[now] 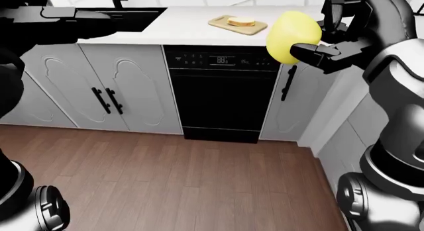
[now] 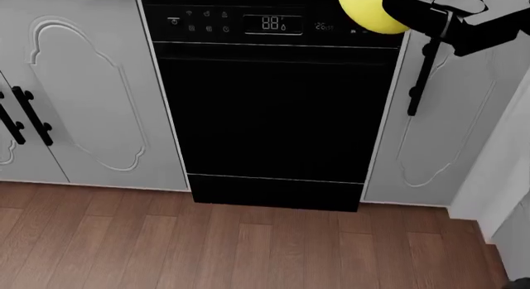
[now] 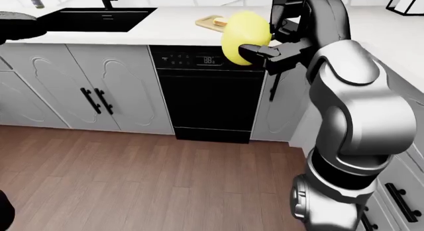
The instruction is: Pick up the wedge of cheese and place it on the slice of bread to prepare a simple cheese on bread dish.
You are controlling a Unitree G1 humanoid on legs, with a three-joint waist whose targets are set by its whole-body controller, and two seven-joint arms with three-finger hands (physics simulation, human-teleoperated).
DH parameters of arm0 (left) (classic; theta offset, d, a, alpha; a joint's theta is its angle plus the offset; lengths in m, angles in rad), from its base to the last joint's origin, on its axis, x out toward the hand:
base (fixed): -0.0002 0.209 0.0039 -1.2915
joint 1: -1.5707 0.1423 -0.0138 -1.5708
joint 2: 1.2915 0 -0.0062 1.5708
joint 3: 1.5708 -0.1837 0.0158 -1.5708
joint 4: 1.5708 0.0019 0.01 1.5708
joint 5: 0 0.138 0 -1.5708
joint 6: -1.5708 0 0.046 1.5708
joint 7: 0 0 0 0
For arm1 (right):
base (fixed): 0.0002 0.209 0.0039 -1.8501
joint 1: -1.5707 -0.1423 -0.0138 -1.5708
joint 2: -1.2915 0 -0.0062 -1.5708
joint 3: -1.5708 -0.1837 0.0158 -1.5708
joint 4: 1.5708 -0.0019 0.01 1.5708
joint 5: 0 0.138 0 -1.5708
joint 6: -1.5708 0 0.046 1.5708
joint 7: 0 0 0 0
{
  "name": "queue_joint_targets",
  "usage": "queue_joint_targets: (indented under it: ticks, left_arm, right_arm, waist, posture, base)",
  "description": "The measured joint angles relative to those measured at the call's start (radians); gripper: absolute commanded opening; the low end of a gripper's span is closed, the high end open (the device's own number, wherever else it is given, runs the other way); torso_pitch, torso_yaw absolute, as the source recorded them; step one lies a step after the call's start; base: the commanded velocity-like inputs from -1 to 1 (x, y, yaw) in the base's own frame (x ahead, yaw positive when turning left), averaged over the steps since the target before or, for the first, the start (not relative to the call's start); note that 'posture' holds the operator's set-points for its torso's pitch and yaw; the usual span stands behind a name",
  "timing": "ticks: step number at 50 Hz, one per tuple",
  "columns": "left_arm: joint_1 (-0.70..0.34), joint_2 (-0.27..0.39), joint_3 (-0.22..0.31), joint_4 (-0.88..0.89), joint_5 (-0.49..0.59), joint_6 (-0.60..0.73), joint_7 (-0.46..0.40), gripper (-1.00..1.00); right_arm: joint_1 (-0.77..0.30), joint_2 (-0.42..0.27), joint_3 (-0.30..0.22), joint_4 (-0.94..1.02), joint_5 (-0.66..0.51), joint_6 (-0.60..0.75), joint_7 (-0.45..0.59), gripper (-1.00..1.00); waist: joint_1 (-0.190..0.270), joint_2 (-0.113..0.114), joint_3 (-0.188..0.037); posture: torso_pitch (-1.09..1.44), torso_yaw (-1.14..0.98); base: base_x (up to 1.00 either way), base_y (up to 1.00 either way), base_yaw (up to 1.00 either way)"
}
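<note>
The yellow wedge of cheese point(image 1: 290, 35) is held in the air by my right hand point(image 1: 316, 38), whose fingers point(image 1: 311, 53) are shut round it, above the dishwasher's right edge. In the head view the cheese point(image 2: 368, 9) and the right hand point(image 2: 430, 12) sit at the top right. The slice of bread point(image 1: 242, 21) lies on a wooden cutting board point(image 1: 222, 22) on the white counter point(image 1: 185, 30), just left of and beyond the cheese. My left arm point(image 1: 73, 20) reaches in at the upper left; its fingers are not distinguishable.
A black dishwasher point(image 2: 273, 109) stands under the counter, between grey cabinet doors point(image 1: 129, 92) with black handles. A black sink point(image 1: 129, 17) is set in the counter at the left. The counter turns a corner on the right point(image 3: 397, 37). Below is a wooden floor point(image 1: 185, 186).
</note>
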Motion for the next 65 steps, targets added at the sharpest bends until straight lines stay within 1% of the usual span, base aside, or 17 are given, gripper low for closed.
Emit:
queue_joint_targets:
  ticks: [3, 5, 8, 12, 16, 19, 23, 29, 32, 35, 39, 42, 49, 56, 57, 61, 65]
  left_arm:
    - [-0.006, 0.007, 0.005, -0.016, 0.006, -0.012, -0.009, 1.0]
    - [-0.007, 0.009, 0.019, -0.018, 0.016, -0.022, -0.01, 1.0]
    - [-0.008, 0.008, 0.027, -0.011, 0.03, -0.02, -0.007, 1.0]
    - [-0.011, 0.004, 0.018, -0.007, 0.043, -0.031, -0.018, 1.0]
    - [-0.009, -0.002, 0.022, 0.002, 0.049, -0.023, -0.026, 1.0]
    - [0.001, -0.014, 0.001, 0.0, 0.046, -0.016, -0.034, 1.0]
    - [-0.005, -0.009, 0.008, 0.0, 0.04, -0.01, -0.04, 1.0]
    - [-0.008, -0.002, 0.012, 0.012, 0.064, -0.047, -0.05, 1.0]
    - [0.013, -0.01, 0.014, 0.035, 0.083, -0.051, -0.057, 1.0]
    - [0.011, -0.015, 0.01, 0.045, 0.097, -0.042, -0.062, 1.0]
    - [0.002, -0.017, 0.014, 0.025, 0.102, -0.046, -0.07, 1.0]
    - [-0.005, -0.016, 0.019, 0.025, 0.106, -0.046, -0.072, 1.0]
    - [0.003, -0.026, 0.003, 0.023, 0.093, -0.028, -0.082, 1.0]
    - [-0.012, -0.02, 0.017, 0.0, 0.095, -0.025, -0.073, 1.0]
    - [-0.006, -0.02, 0.021, 0.0, 0.095, -0.024, -0.071, 1.0]
    - [0.006, -0.026, 0.023, 0.023, 0.105, -0.014, -0.064, 1.0]
    - [-0.005, -0.027, 0.017, 0.01, 0.106, -0.019, -0.065, 1.0]
  right_arm:
    - [-0.002, -0.004, -0.008, -0.01, -0.001, -0.005, -0.007, -1.0]
    - [-0.001, 0.001, 0.001, -0.013, 0.001, -0.015, -0.007, -1.0]
    - [0.0, 0.003, 0.02, -0.011, 0.012, -0.021, 0.001, -1.0]
    - [-0.005, 0.003, 0.021, -0.011, 0.017, -0.021, 0.007, -1.0]
    - [-0.004, 0.0, 0.023, -0.009, 0.012, -0.028, 0.011, -1.0]
    - [0.013, -0.003, 0.005, -0.003, 0.003, -0.015, 0.008, -1.0]
    - [0.003, -0.004, 0.007, 0.001, -0.006, 0.0, 0.003, -1.0]
    - [-0.01, 0.0, 0.015, -0.007, -0.007, -0.027, 0.008, -1.0]
    - [0.006, 0.015, 0.038, -0.001, -0.002, -0.019, 0.015, -1.0]
    - [0.005, 0.016, 0.044, 0.002, 0.005, -0.006, 0.024, -1.0]
    - [-0.007, 0.011, 0.024, -0.016, -0.002, -0.01, 0.019, -1.0]
    - [-0.013, 0.009, 0.02, -0.017, -0.006, -0.02, 0.016, -1.0]
    - [0.002, 0.006, 0.008, 0.01, -0.026, -0.001, 0.001, -1.0]
    - [-0.012, 0.01, 0.011, -0.013, -0.015, -0.015, 0.005, -1.0]
    - [-0.005, 0.016, 0.016, -0.013, -0.012, -0.017, 0.006, -1.0]
    - [0.005, 0.022, 0.043, -0.001, 0.003, -0.004, 0.018, -1.0]
    - [-0.002, 0.017, 0.028, -0.009, 0.001, -0.016, 0.018, -1.0]
  waist:
    - [-0.005, 0.032, -0.009]
    - [-0.002, 0.02, -0.013]
    - [-0.005, 0.026, -0.023]
    - [-0.001, -0.007, -0.02]
    - [0.01, -0.071, -0.021]
    - [-0.002, -0.055, -0.008]
    - [-0.001, -0.037, -0.015]
    - [-0.013, 0.05, -0.023]
    - [0.0, 0.037, -0.01]
    - [0.003, 0.023, -0.016]
    - [0.007, -0.022, -0.017]
    - [0.013, -0.073, -0.026]
    - [-0.003, -0.043, -0.019]
    - [-0.011, 0.046, -0.023]
    - [-0.004, 0.032, -0.017]
    - [0.005, 0.027, -0.018]
    - [0.007, -0.012, -0.02]
  posture:
    - [0.0, 0.0]
    - [0.0, 0.0]
    - [0.0, 0.0]
    - [0.0, 0.0]
    - [0.0, 0.0]
    - [0.0, 0.0]
    - [0.0, 0.0]
    - [0.0, 0.0]
    - [0.0, 0.0]
    - [0.0, 0.0]
    - [0.0, 0.0]
    - [0.0, 0.0]
    - [0.0, 0.0]
    - [0.0, 0.0]
    - [0.0, 0.0]
    - [0.0, 0.0]
    - [0.0, 0.0]
  base:
    - [0.18, 0.0, 0.0]
    - [0.19, 0.0, 0.0]
    - [0.18, 0.0, 0.0]
    - [0.18, 0.0, 0.0]
    - [0.19, 0.0, 0.0]
    - [0.18, 0.0, 0.0]
    - [0.18, 0.0, 0.0]
    - [0.18, 0.0, 0.0]
    - [0.18, 0.0, 0.0]
    - [0.18, 0.0, 0.0]
    - [0.18, 0.0, 0.0]
    - [0.18, 0.0, 0.0]
    - [0.19, 0.0, 0.0]
    - [0.18, 0.0, 0.0]
    - [0.18, 0.0, 0.0]
    - [0.18, 0.0, 0.0]
    - [0.2, 0.0, 0.0]
